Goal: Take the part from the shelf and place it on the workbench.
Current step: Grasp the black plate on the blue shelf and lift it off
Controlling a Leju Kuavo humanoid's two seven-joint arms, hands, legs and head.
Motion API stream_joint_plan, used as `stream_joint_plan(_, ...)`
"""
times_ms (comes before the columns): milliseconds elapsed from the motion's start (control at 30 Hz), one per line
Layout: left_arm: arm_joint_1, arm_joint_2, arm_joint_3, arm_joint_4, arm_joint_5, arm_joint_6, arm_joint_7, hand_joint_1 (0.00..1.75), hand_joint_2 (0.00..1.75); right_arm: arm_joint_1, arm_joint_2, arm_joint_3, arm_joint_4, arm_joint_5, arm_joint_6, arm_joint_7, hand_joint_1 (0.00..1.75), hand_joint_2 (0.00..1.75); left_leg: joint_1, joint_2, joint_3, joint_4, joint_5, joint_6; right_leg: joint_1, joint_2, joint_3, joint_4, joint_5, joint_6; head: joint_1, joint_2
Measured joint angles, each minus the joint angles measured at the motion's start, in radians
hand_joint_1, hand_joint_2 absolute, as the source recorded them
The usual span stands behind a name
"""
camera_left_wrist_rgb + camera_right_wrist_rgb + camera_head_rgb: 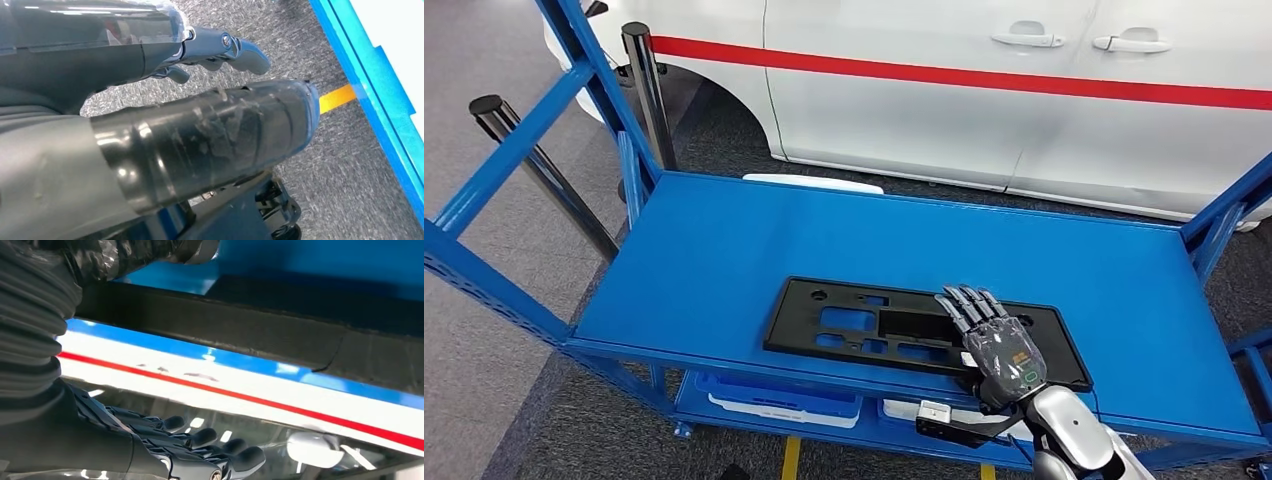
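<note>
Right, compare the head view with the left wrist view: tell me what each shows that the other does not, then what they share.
Head view alone: the black part lying flat on the blue shelf, the right hand held above the part's right half with its fingers stretched out clear of it, a white car with a red stripe beyond the shelf, and white trays on the lower level.

Left wrist view alone: the left hand, holding nothing, hanging over the floor near a yellow floor line.

Both: blue shelf framing and grey speckled carpet.
</note>
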Motion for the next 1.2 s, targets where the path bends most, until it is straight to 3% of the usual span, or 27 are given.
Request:
stream_joint_plan(33,0.001,0.000,0.000,0.000,0.000,0.000,0.000,0.00,0.00,0.003,0.000,0.000,0.003,0.018,-0.008,0.007,0.00,1.75,0.000,0.000,0.000,0.001,-0.001,0.000,-0.001,0.000,-0.022,0.043,-0.009,0.002,0.000,0.000)
stream_joint_plan(67,0.001,0.000,0.000,0.000,0.000,0.000,0.000,0.00,0.00,0.006,0.000,0.000,0.006,0.035,-0.015,0.015,0.00,1.75,0.000,0.000,0.000,0.003,-0.002,0.000,-0.003,0.000,-0.026,0.050,0.003,0.004,0.000,0.000)
stream_joint_plan(133,0.001,0.000,0.000,0.000,0.000,0.000,0.000,0.00,0.00,0.008,0.000,-0.002,0.013,0.071,-0.031,0.031,0.00,1.75,0.000,-0.002,0.001,0.009,-0.007,-0.003,-0.007,-0.001,0.019,-0.048,0.071,0.004,0.000,0.000)
stream_joint_plan(200,0.000,-0.001,0.000,0.000,-0.001,0.000,0.001,0.00,0.00,0.008,0.001,-0.008,0.019,0.112,-0.050,0.050,0.00,1.75,-0.002,-0.003,-0.002,0.020,-0.014,-0.011,-0.007,-0.001,0.076,-0.167,0.114,0.000,0.000,0.000)
stream_joint_plan(233,0.000,-0.001,0.000,0.000,-0.002,-0.001,0.001,0.00,0.00,0.008,0.002,-0.011,0.023,0.132,-0.060,0.060,0.00,1.75,-0.004,-0.004,-0.004,0.023,-0.016,-0.016,-0.005,0.000,0.089,-0.197,0.119,-0.003,0.000,0.000)
stream_joint_plan(367,-0.001,0.000,0.000,0.000,-0.004,-0.002,0.003,0.00,0.00,0.012,0.008,-0.026,0.038,0.196,-0.089,0.088,0.00,1.75,-0.005,-0.003,-0.010,0.034,-0.026,-0.035,-0.005,0.002,0.091,-0.211,0.121,-0.026,-0.001,0.000)
stream_joint_plan(433,-0.002,0.000,0.000,0.000,-0.005,-0.003,0.004,0.00,0.00,0.012,0.013,-0.034,0.046,0.211,-0.093,0.094,0.01,1.75,-0.002,-0.002,-0.040,0.103,-0.072,-0.045,-0.007,-0.001,0.093,-0.214,0.123,-0.038,-0.001,0.000)
stream_joint_plan(500,-0.001,0.000,0.000,0.000,-0.005,-0.003,0.004,0.00,0.00,0.012,0.018,-0.041,0.057,0.225,-0.097,0.099,0.50,1.75,0.000,-0.002,-0.100,0.236,-0.134,-0.051,-0.005,-0.003,0.093,-0.214,0.122,-0.044,-0.001,0.000)
stream_joint_plan(533,0.000,0.000,0.000,0.000,-0.005,-0.004,0.005,0.00,0.00,0.012,0.020,-0.042,0.063,0.231,-0.099,0.101,0.83,1.75,0.000,-0.002,-0.124,0.287,-0.150,-0.052,-0.004,-0.003,0.094,-0.214,0.122,-0.044,-0.001,0.000)
stream_joint_plan(567,0.001,0.000,0.000,0.000,-0.006,-0.004,0.005,0.00,0.00,0.013,0.022,-0.044,0.068,0.236,-0.100,0.104,1.25,1.75,0.001,-0.002,-0.133,0.307,-0.147,-0.052,-0.003,-0.003,0.094,-0.214,0.122,-0.044,-0.001,0.000)
stream_joint_plan(600,0.001,0.000,0.000,0.000,-0.006,-0.004,0.005,0.00,0.00,0.013,0.024,-0.046,0.073,0.240,-0.101,0.105,1.43,1.75,0.001,-0.002,-0.122,0.284,-0.124,-0.050,-0.003,-0.002,0.096,-0.214,0.122,-0.044,-0.001,0.000)
stream_joint_plan(667,0.000,0.000,0.000,0.000,-0.006,-0.004,0.006,0.00,0.00,0.013,0.025,-0.051,0.083,0.244,-0.101,0.108,1.71,1.75,0.000,-0.002,-0.059,0.154,-0.057,-0.043,-0.003,-0.001,0.099,-0.214,0.121,-0.043,-0.001,0.000)
stream_joint_plan(733,-0.002,0.000,0.000,0.000,-0.005,-0.004,0.006,0.00,0.00,0.014,0.026,-0.055,0.091,0.247,-0.101,0.108,1.74,1.75,-0.004,-0.002,-0.009,0.046,-0.023,-0.034,0.000,-0.001,0.098,-0.212,0.121,-0.035,-0.001,0.000)
stream_joint_plan(833,-0.001,0.000,0.000,0.000,-0.005,-0.004,0.007,0.00,0.00,0.016,0.028,-0.061,0.099,0.248,-0.102,0.109,1.75,1.75,-0.007,-0.003,-0.001,0.020,-0.018,-0.023,0.002,0.000,0.095,-0.217,0.124,-0.019,-0.001,0.000)
stream_joint_plan(900,-0.001,0.000,0.000,0.000,-0.005,-0.004,0.007,0.00,0.00,0.019,0.030,-0.065,0.101,0.248,-0.102,0.109,1.74,1.75,-0.003,-0.003,0.004,0.007,-0.009,-0.009,0.000,-0.001,0.087,-0.196,0.106,-0.009,0.000,0.000)
stream_joint_plan(1000,-0.002,0.000,0.000,0.000,-0.006,-0.005,0.007,0.00,0.00,0.023,0.030,-0.070,0.106,0.248,-0.104,0.108,1.74,1.75,-0.002,-0.001,0.005,0.001,-0.005,0.002,-0.003,-0.001,0.012,-0.034,0.018,0.000,0.000,0.000)
stream_joint_plan(1033,-0.001,0.000,0.000,0.000,-0.006,-0.005,0.007,0.00,0.00,0.027,0.030,-0.070,0.108,0.247,-0.104,0.108,1.73,1.75,-0.003,-0.001,0.005,0.001,-0.005,0.002,-0.004,-0.001,-0.015,0.023,-0.002,0.003,0.000,0.000)
stream_joint_plan(1067,-0.001,0.000,0.000,0.000,-0.006,-0.005,0.007,0.00,0.00,0.030,0.031,-0.070,0.109,0.247,-0.105,0.108,1.73,1.75,-0.003,-0.001,0.005,0.002,-0.006,0.002,-0.005,-0.001,-0.030,0.051,-0.003,0.004,0.000,0.000)
stream_joint_plan(1100,-0.001,0.000,0.000,0.000,-0.006,-0.005,0.007,0.00,0.00,0.033,0.031,-0.071,0.111,0.246,-0.106,0.107,1.73,1.75,-0.003,-0.001,0.005,0.004,-0.007,0.002,-0.006,-0.001,-0.025,0.041,0.016,0.005,0.000,0.000)
stream_joint_plan(1200,-0.002,0.000,0.000,0.000,-0.005,-0.005,0.007,0.00,0.00,0.034,0.031,-0.073,0.111,0.244,-0.111,0.102,1.74,1.75,-0.004,-0.003,0.007,0.015,-0.017,-0.007,-0.006,-0.002,0.061,-0.142,0.108,0.001,0.000,0.000)
